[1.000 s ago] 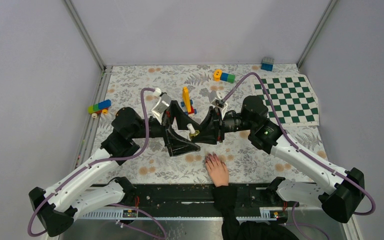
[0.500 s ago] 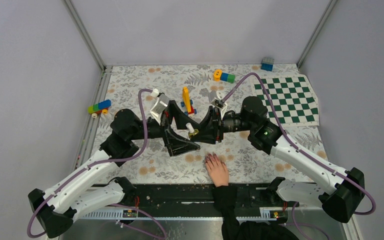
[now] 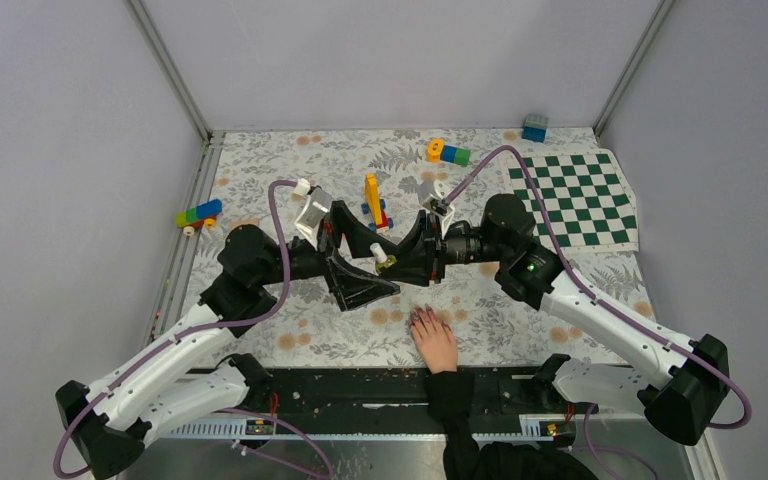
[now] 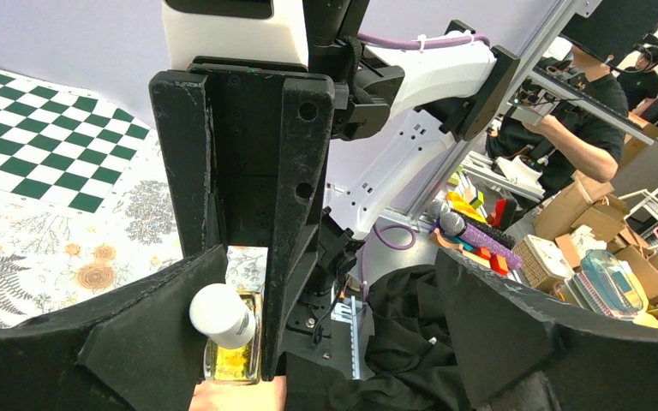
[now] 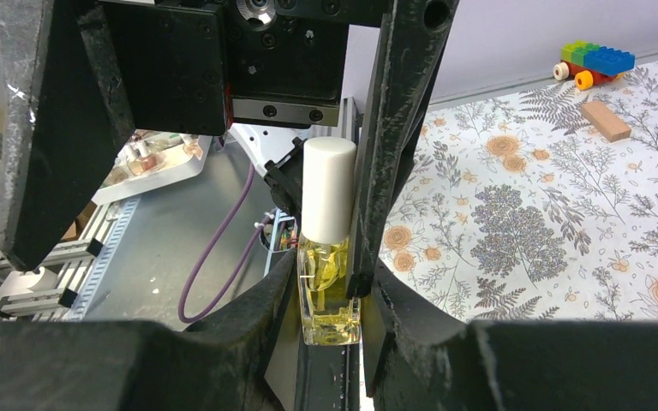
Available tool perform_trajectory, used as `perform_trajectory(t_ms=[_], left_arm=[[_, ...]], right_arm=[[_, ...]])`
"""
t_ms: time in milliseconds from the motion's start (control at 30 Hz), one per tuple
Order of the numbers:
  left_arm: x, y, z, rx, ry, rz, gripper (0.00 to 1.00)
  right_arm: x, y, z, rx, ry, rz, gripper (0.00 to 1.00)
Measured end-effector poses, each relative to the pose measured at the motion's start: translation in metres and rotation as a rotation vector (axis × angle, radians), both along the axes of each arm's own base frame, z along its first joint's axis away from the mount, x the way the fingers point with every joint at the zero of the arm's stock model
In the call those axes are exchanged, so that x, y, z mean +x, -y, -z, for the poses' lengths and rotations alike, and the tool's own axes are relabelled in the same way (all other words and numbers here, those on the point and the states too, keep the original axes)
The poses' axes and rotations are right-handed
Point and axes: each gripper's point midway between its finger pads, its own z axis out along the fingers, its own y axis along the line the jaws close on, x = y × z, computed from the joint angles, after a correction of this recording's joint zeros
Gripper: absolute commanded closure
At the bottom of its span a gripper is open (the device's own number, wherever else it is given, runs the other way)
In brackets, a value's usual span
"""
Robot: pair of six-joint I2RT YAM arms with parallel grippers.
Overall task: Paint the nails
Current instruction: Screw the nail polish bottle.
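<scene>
My right gripper (image 3: 396,262) is shut on a small glass nail polish bottle (image 5: 329,295) of yellow liquid with a white cap (image 5: 327,188), held above the mat. My left gripper (image 3: 384,270) is open, its fingers (image 5: 398,128) spread wide on either side of the cap; one finger lies right beside it. The bottle also shows in the left wrist view (image 4: 233,358). A pale hand (image 3: 437,343) with a black sleeve rests palm down at the near edge, its dark nails (image 3: 419,317) pointing toward the grippers. The nails are hidden in both wrist views.
On the floral mat (image 3: 290,170) stand toy brick stacks: yellow-red (image 3: 372,200), orange-blue-green (image 3: 446,152), green-blue at the left edge (image 3: 198,212), a blue one at the far right corner (image 3: 534,127). A green chequered board (image 3: 575,195) lies at the right.
My left arm has shifted slightly to the left, its open gripper staying around the cap. The bottle, the right gripper and the hand have hardly moved.
</scene>
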Motion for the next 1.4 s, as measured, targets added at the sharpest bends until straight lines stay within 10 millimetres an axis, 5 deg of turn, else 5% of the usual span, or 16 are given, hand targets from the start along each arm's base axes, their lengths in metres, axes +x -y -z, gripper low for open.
perform_trajectory(t_ms=[1400], left_arm=[[0.016, 0.002, -0.006, -0.042, -0.145, -0.086, 0.01]], right_arm=[[0.009, -0.001, 0.001, -0.002, 0.017, 0.051, 1.0]])
